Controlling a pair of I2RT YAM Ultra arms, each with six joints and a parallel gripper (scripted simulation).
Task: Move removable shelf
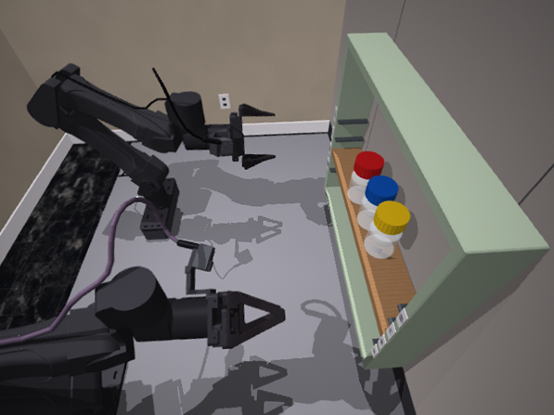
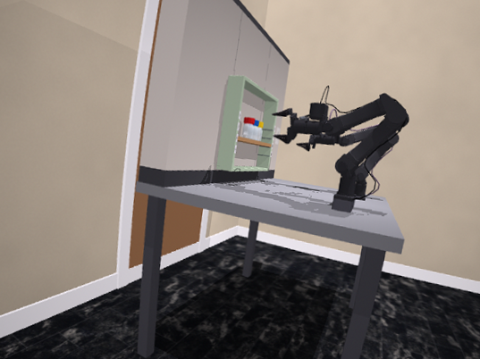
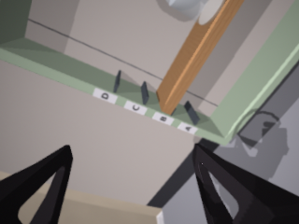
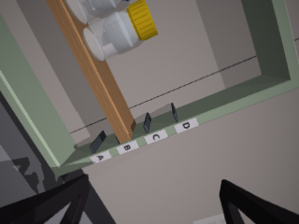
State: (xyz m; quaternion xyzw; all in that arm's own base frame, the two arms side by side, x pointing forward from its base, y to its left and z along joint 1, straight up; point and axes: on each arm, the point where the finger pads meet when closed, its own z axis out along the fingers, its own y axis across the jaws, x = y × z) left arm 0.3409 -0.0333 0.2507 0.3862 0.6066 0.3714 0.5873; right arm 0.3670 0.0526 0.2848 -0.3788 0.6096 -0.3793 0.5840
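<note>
In the top view, the shelf [image 1: 403, 284] [image 2: 255, 142] [image 3: 187, 70] [image 4: 105, 89] was seen inside the wall rack [image 1: 444, 137] [image 2: 229, 124] [image 3: 70, 65] [image 4: 234, 100], with the red-capped bottle [image 1: 368, 166] [image 2: 248, 127], blue-capped bottle [image 1: 381, 192] [image 2: 256, 123] and yellow-capped bottle [image 1: 391, 218] [image 2: 260, 125] [image 4: 121, 35] upright on it.

In the exterior view, both claws were seen raised above the bench [image 2: 364, 228], well apart from the shelf.

In the left wrist view, the left claw [image 1: 274, 135] [image 2: 273, 125] [image 3: 133, 150] was spread wide, nothing gripped; the shelf end was seen at B.

In the right wrist view, the right claw [image 1: 282, 316] [image 2: 299, 144] [image 4: 153, 184] was likewise wide and unladen, and level A was left unfilled. Gripping, lowering and full insertion were judged outstanding.
</note>
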